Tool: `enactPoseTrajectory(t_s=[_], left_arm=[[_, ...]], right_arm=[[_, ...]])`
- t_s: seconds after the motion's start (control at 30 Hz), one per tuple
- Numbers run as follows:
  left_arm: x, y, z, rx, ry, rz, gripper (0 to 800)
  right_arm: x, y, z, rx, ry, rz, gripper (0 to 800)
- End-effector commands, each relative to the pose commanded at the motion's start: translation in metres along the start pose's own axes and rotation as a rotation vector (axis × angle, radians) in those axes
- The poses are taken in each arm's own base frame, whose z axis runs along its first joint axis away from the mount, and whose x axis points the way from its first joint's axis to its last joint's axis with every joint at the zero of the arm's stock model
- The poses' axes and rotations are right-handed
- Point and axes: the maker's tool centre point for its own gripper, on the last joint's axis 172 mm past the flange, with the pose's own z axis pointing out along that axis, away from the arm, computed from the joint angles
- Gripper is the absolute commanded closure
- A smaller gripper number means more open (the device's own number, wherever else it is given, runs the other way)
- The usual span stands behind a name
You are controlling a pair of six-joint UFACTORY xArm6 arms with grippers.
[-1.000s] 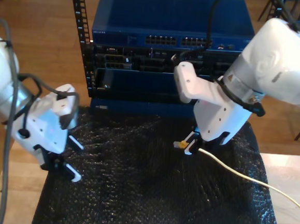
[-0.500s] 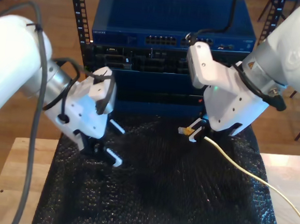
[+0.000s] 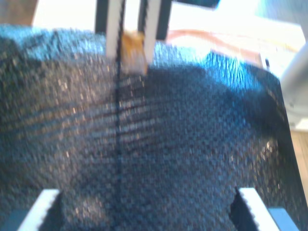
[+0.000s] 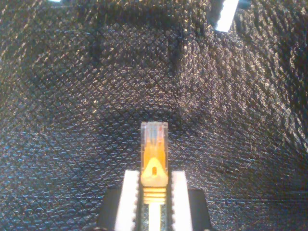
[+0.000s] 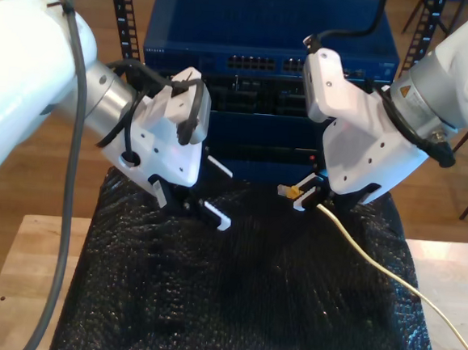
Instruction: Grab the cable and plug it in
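Observation:
The yellow-orange cable (image 5: 373, 263) trails from the exterior view's right edge up to my second gripper (image 5: 301, 195), which is shut on its plug end. The clear-tipped plug (image 4: 154, 154) sticks out past the two white fingers (image 4: 129, 197), high above the black mat. Across the mat, my first gripper (image 5: 218, 196) hangs open with nothing between its fingertips (image 3: 45, 204). It faces the held plug (image 3: 132, 50), still a good distance from it. The first arm is on the exterior view's left, the second on its right.
A blue rack of network gear (image 5: 269, 32) with rows of ports (image 5: 275, 65) stands behind the black bubble-wrap mat (image 5: 248, 306). The mat covers a wooden table (image 5: 36, 273). A black perforated rack rail (image 5: 121, 12) rises at the exterior view's upper left.
My first arm has swung in from the exterior view's left toward the mat's middle and the rack. My second gripper has risen slightly toward the rack, still holding the plug.

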Motion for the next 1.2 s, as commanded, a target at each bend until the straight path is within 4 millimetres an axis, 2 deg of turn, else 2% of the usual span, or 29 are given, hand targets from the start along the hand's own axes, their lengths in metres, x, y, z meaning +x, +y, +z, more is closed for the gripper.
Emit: enactPoseTrajectory(t_s=[0.27,0.47,0.9,1.2], left_arm=[[0.021,-0.004,-0.006,0.016,0.040,0.025,0],[0.040,0.011,0.011,-0.028,0.060,0.065,0],[0.041,0.011,0.013,-0.028,0.070,0.108,0],[0.052,0.010,0.012,-0.018,0.117,0.149,0]], right_arm=[[0.005,0.000,-0.002,-0.004,0.015,0.046,794],[0.007,0.000,-0.002,-0.003,0.023,0.061,794],[0.015,-0.005,-0.002,0.023,0.049,0.126,794],[0.023,-0.004,-0.007,0.022,0.066,0.139,794]])
